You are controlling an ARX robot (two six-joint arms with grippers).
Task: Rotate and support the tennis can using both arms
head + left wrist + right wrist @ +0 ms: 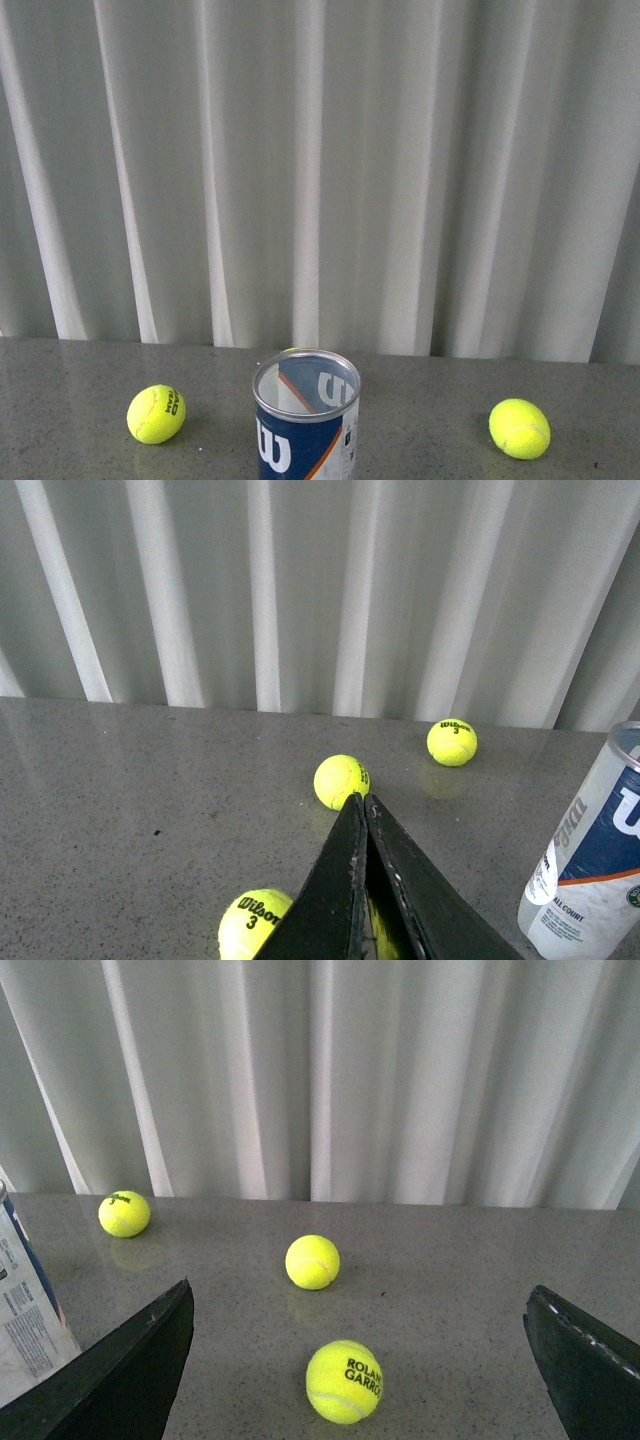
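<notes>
The tennis can [305,417] stands upright and open-topped on the grey table, at the bottom centre of the front view, navy and white label with a W logo. It also shows in the left wrist view [590,855] and at the edge of the right wrist view [25,1305]. My left gripper [362,802] is shut and empty, away from the can, its tips in front of a tennis ball [341,781]. My right gripper [360,1305] is open wide and empty, with a lettered tennis ball [344,1381] between its fingers. Neither arm shows in the front view.
Loose yellow-green tennis balls lie on the grey table [440,380]: one left of the can [156,413], one right [519,428]. Others show in the wrist views [452,742] [252,922] [312,1261] [124,1213]. A white curtain [320,170] hangs behind the table.
</notes>
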